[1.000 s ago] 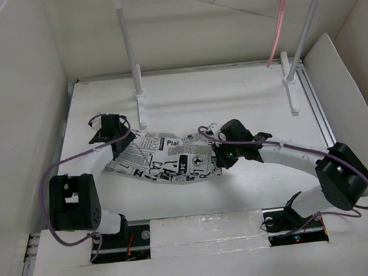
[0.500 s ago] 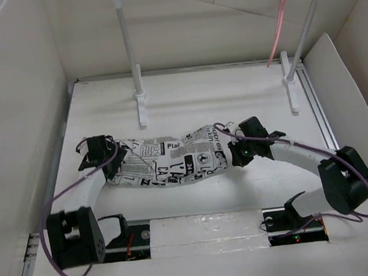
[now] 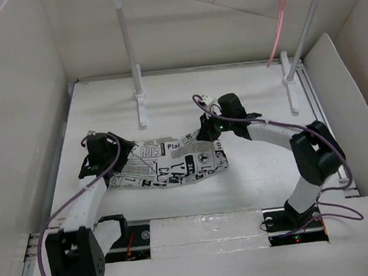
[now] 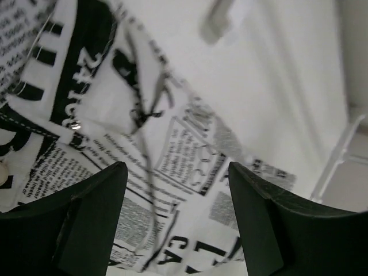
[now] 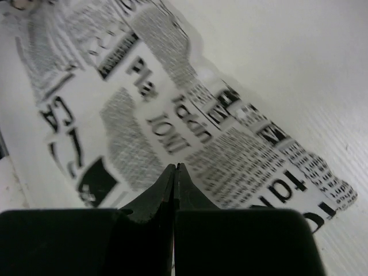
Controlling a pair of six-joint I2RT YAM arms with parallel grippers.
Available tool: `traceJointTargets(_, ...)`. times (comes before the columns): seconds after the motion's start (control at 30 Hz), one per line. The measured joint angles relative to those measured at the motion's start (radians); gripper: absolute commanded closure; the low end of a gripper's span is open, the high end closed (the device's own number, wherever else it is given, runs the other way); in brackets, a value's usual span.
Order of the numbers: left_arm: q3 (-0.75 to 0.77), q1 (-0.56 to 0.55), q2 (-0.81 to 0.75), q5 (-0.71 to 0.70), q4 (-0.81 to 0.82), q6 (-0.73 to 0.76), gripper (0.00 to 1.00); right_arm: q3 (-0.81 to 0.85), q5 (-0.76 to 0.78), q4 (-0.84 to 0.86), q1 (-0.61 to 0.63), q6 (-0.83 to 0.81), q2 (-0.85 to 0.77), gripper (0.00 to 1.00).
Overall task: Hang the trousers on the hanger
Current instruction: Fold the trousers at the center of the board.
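Trousers (image 3: 173, 160) lie flat at middle of table (image 3: 245, 99), unlifted. Hanger (image 3: 281, 18) hangs over far right corner. Left claw (image 4: 175, 169) wide open over cloth; right claw (image 5: 174, 167) closed, apparently empty. Hanging not started.

The trousers (image 3: 173, 162) carry newspaper print. "Pla" reads clearly, toward 12 o'clock on the cloth. The small lettering is too blurred.

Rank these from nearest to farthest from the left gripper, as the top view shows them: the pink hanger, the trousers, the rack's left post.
1. trousers: directly under the left gripper, spreading to its right.
2. rack's left post: behind the gripper, slightly to the right.
3. hanger: far back, on the right side.
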Motion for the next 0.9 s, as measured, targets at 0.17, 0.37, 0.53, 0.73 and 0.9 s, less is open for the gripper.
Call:
traceJointTargets(0.17,-0.050,0.013,0.265,0.022,0.038,0.008,0.33,-0.042,-0.035,0.081,-0.098,0.051,0.172,1.00)
traceJointTargets(0.37,-0.050,0.061,0.216,-0.032,0.021,0.018,0.32,-0.043,-0.103,0.203,-0.157,0.085,0.301,0.99)
traceJointTargets(0.53,-0.022,0.065,0.115,-0.093,-0.066,0.051,0.32,-0.025,-0.095,0.164,-0.112,0.063,0.258,0.83)
traceJointTargets(0.73,0.110,0.038,-0.005,-0.098,-0.101,0.094,0.40,-0.037,-0.018,0.014,-0.062,-0.023,-0.048,0.81)
traceJointTargets(0.9,0.181,0.032,-0.019,-0.041,-0.076,0.147,0.97,-0.197,-0.006,0.040,-0.063,-0.065,-0.226,0.99)
